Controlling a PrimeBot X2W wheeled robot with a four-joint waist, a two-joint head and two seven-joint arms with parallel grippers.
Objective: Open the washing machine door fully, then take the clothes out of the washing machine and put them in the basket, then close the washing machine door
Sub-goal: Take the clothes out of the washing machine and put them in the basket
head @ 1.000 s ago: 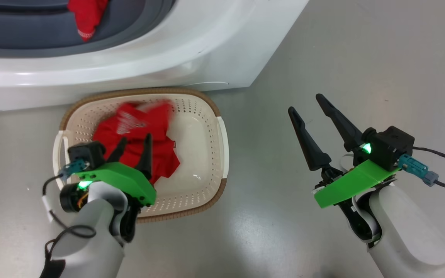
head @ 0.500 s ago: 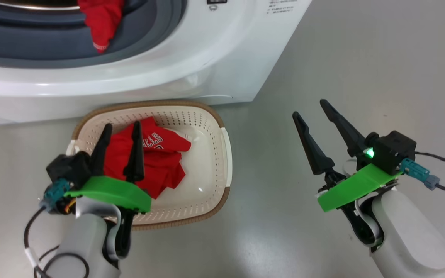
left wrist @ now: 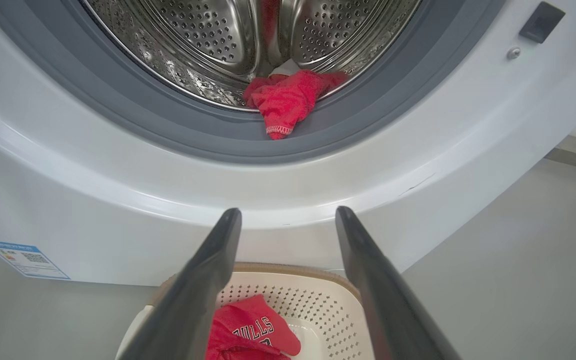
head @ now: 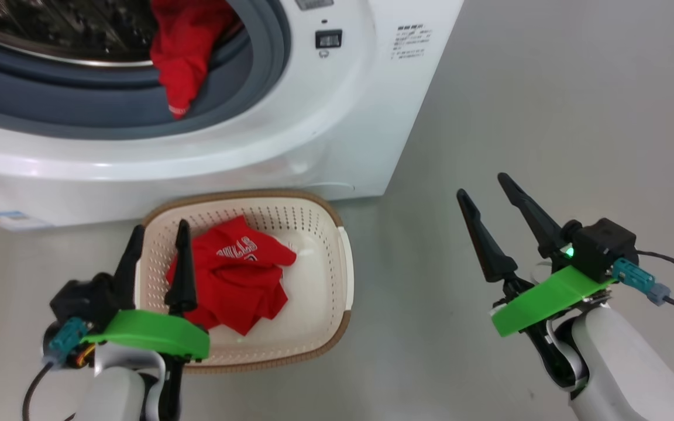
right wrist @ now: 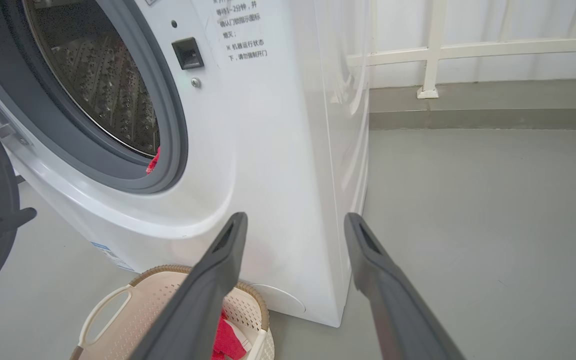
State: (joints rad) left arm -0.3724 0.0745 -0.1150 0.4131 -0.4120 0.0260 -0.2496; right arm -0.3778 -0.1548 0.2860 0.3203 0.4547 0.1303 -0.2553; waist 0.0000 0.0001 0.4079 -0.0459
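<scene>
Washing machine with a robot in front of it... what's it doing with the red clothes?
The two-armed robot is moving clothes from the washing machine into the basket on the floor. One red garment already lies in the basket. A second red garment hangs out over the grey ring at the drum's mouth. The left gripper is open over the basket and holds nothing. The right gripper is open too, off to the side.
</scene>
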